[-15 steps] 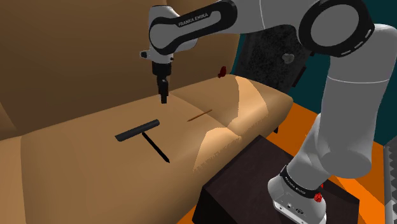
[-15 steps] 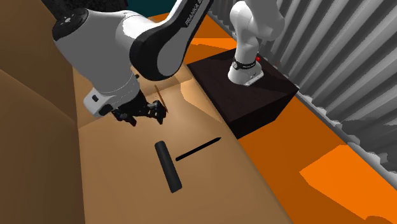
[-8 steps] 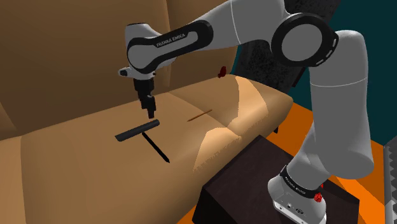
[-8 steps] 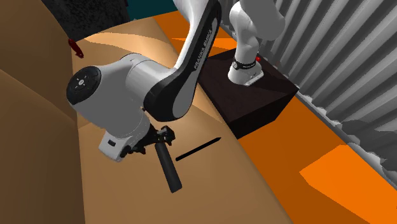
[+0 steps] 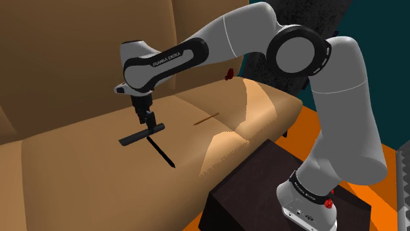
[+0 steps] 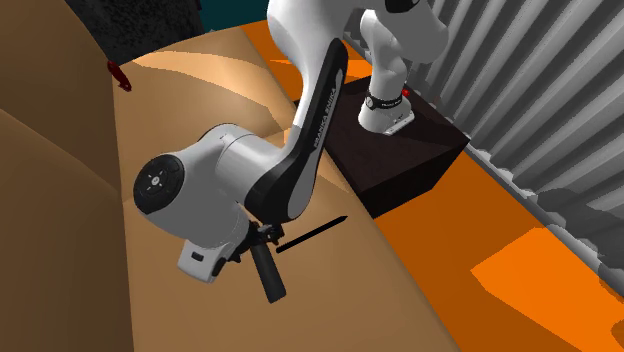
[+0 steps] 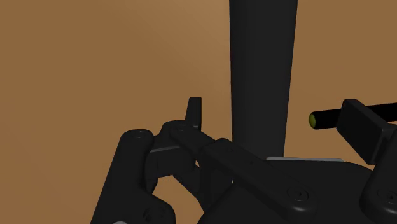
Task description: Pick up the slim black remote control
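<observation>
- The fingers [image 7: 194, 113] of the black gripper [image 5: 150, 123] are seen spread apart, one on each side of the slim black remote control [image 7: 263, 57]. Neither is seen touching it (a strip of brown seat shows between each finger and the remote's edge).
- The remote is found lying flat on the seat of a brown sofa [image 5: 72, 161]. It passes directly between the fingers and runs well out beyond their tips.
- The fingers are held low over the cushion, pointing down at it.
- A thin black stick [image 5: 161, 152] is laid on the same cushion just beside the fingers. In the wrist view its yellow-green end is in full view, while its black length is partly covered by one finger.
- A thin brown stick [image 5: 205, 119] is seen well apart from the fingers, on the next cushion.
- A small red thing [image 5: 228, 73] is found farther off from the fingers, at the foot of the backrest.
- The seat is shown as a plain tan-brown surface, with the backrest rising behind the fingers.
- An orange floor [image 6: 500, 270] is seen round the sofa, and the dark box stand [image 5: 250, 190] is set close against the sofa's front.
- A teal wall [image 6: 230, 12] and a grey ribbed wall [image 6: 540, 90] are seen beyond.
</observation>
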You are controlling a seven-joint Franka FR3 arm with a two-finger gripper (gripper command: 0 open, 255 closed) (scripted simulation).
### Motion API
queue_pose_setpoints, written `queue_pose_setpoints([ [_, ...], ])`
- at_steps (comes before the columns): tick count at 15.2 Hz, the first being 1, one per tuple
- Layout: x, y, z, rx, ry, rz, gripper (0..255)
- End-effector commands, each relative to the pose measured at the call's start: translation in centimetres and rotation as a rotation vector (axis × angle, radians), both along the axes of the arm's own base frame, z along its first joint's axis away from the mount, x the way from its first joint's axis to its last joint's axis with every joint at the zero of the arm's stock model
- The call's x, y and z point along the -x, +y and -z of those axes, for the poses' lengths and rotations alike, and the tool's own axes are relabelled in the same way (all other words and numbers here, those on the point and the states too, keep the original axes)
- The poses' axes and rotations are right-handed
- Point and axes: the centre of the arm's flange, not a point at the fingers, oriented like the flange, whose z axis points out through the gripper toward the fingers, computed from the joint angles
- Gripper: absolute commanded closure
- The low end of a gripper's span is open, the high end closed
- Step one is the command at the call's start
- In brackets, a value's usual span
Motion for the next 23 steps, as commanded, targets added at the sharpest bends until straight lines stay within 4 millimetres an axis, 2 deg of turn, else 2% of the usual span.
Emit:
queue_pose_setpoints([
  [1, 0.1, 0.0, 1.1, 0.000, 0.000, 0.000, 0],
  [3, 0.1, 0.0, 1.4, 0.000, 0.000, 0.000, 0],
  [4, 0.1, 0.0, 1.4, 0.000, 0.000, 0.000, 255],
  [13, 0.1, 0.0, 1.4, 0.000, 0.000, 0.000, 255],
  [23, 0.1, 0.0, -3.9, 0.000, 0.000, 0.000, 255],
])
